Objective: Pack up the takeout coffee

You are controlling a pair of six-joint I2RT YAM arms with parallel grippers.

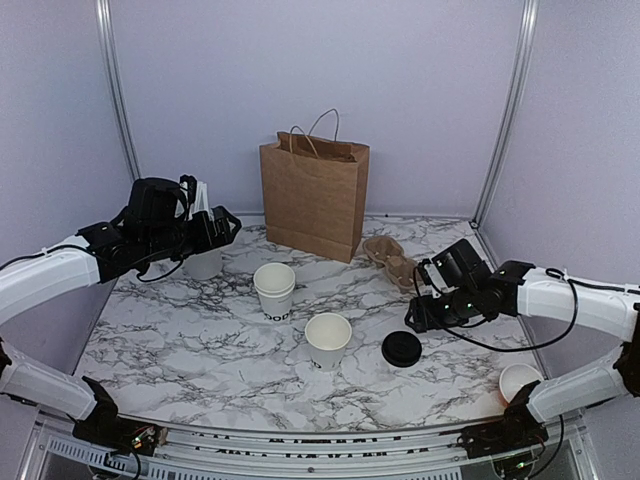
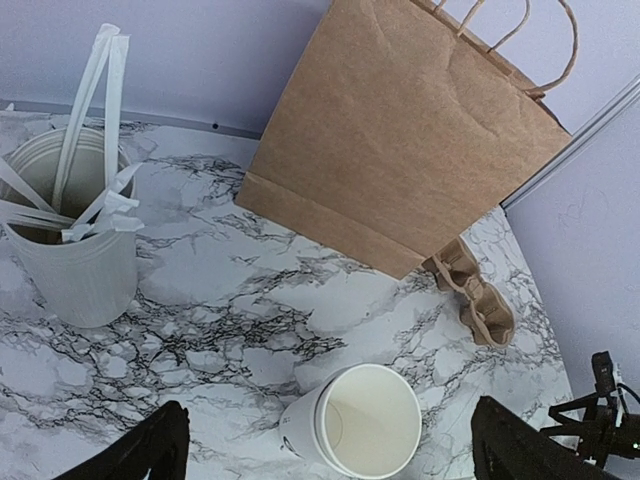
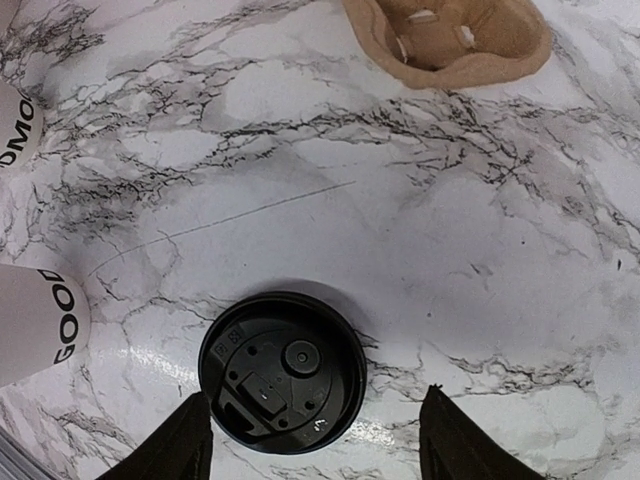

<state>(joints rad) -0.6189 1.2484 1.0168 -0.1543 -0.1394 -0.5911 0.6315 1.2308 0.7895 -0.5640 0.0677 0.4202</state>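
Note:
A lone white paper cup [image 1: 328, 340] with black lettering stands lidless at the table's middle front; its side [image 3: 35, 325] shows at the left edge of the right wrist view. A loose black lid [image 1: 401, 349] [image 3: 283, 372] lies flat to its right. No lidded takeout coffee is in view. My right gripper [image 1: 415, 318] [image 3: 315, 400] hangs open just above the lid, which sits nearer the left finger, touching neither. My left gripper [image 1: 232, 225] [image 2: 328, 410] is wide open and empty at the back left, high above the table. A lidless stack of white cups [image 1: 274, 290] [image 2: 350, 432] shows below it.
A brown paper bag [image 1: 315, 195] [image 2: 400, 130] stands upright at the back centre. A cardboard cup carrier [image 1: 390, 258] [image 2: 475, 300] [image 3: 445, 35] lies to its right. A white holder of stirrers [image 1: 203, 262] [image 2: 70, 260] stands back left. Another cup [image 1: 518, 380] sits front right.

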